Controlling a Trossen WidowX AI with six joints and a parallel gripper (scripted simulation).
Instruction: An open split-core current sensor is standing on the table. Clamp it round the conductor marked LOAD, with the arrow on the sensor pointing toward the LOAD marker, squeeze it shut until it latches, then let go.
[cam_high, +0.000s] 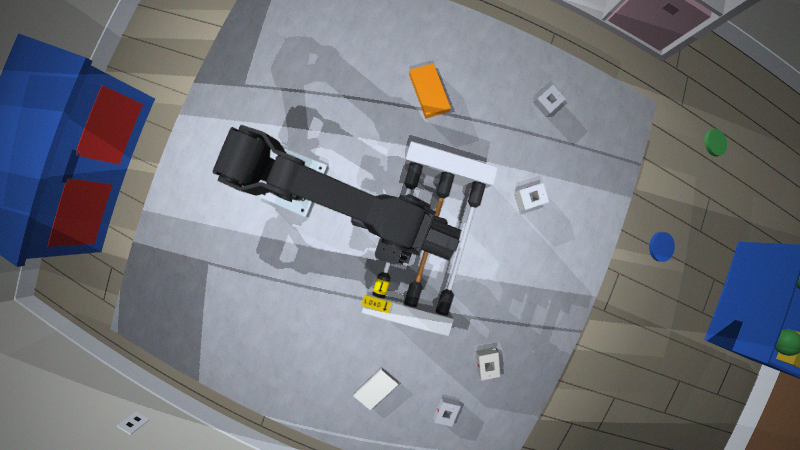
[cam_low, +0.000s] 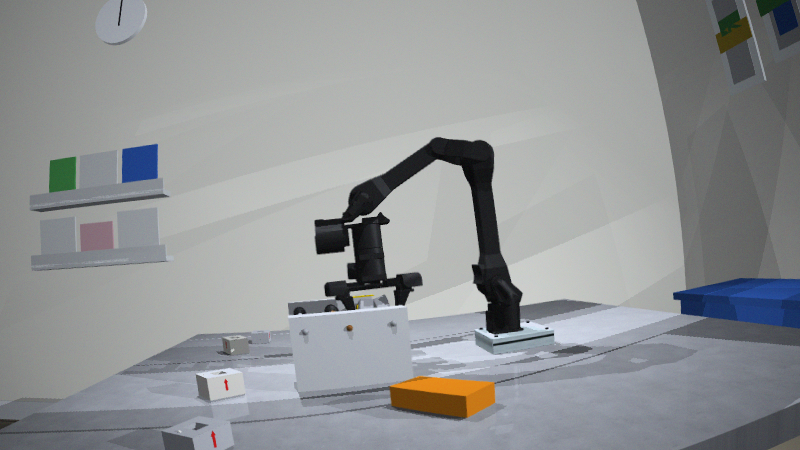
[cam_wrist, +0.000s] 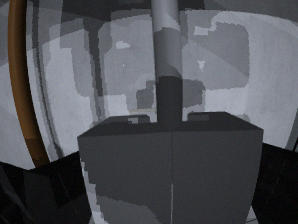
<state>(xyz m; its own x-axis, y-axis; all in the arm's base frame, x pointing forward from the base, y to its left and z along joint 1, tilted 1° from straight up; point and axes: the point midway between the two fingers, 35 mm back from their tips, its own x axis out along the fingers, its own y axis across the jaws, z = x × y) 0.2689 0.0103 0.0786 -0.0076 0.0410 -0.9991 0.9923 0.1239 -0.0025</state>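
While the arm reaches out over the fixture, you have the gripper pinching the sensor, its fingers held wide by the grey body between them. The sensor sits directly under the wrist, wrapped round the grey conductor that runs straight away from the camera, so the bar's long axis passes through the sensor's bore. From above, that bar is the one ending at the yellow LOAD marker, just beside the near end plate; the orange conductor and the white one lie parallel and apart on the far side of the gripper. The two halves of the sensor meet along a thin seam in the wrist view, which suggests the clamp is shut or very nearly so; whether it has latched cannot be told. Its arrow is hidden too. The next move turns on one fact: the sensor lies between your fingers, across the bar, so spreading them square to that axis should leave it hanging there.
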